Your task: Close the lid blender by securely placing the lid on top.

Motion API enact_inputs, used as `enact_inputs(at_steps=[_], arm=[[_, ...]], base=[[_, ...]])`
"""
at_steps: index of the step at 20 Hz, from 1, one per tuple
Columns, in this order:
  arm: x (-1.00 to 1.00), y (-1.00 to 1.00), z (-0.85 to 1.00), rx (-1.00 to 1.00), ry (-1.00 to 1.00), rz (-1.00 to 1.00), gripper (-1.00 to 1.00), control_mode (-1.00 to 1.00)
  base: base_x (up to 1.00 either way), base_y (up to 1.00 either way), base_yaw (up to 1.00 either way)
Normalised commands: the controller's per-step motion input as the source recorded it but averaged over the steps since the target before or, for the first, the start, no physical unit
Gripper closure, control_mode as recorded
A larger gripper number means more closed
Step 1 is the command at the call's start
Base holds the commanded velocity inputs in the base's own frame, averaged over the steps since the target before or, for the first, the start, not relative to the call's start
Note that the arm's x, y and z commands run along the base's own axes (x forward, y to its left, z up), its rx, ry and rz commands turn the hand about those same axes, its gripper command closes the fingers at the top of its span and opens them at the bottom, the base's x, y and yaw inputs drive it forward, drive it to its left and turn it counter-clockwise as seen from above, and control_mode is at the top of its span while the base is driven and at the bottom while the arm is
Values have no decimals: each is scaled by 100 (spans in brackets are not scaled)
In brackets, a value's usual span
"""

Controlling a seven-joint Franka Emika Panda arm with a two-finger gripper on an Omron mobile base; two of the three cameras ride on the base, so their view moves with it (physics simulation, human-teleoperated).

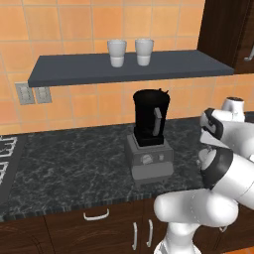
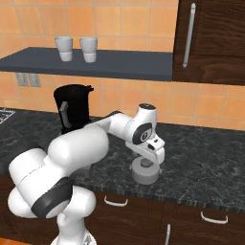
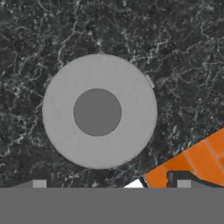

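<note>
Lid (image 3: 99,111) is lying flat on the dark marble counter (image 2: 206,162), well right of the blender (image 1: 150,136) and near the front edge. Your gripper (image 2: 146,165) hangs straight over it, fingers spread about as wide as they go, nothing held. In the hand view the disc sits nearly centred, a bit left, w/ the darker round knob (image 3: 97,112) in the middle.

Handling, as I judge it: looks like a stiff, light plastic disc, not fragile, prob. smooth and a bit slippery. The rim looks thick and stands well up from the counter, but pinching it edge-on risks scraping the stone or flipping it. Go for the raised centre knob: it's narrow enough for the fingers and keeps the disc level.

Blender jar stands upright on its grey base, mouth open, under the shelf (image 1: 129,68) w/ two white cups (image 1: 130,52). Watch clearance under that shelf when you carry it over.
</note>
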Motion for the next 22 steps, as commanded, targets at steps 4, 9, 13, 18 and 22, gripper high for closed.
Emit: enact_inputs(at_steps=[4,9,13,18,22], arm=[[20,-27,-25,0,0,0,-100,-100],[9,11,-12,0,0,0,-100,-100],[0,22,-11,0,0,0,-100,-100],[8,0,-26,0,0,0,-100,-100],[21,0,-17,0,0,0,-100,-100]], base=[[0,0,0],[0,0,0],[0,0,0],[0,0,0],[0,0,0]])
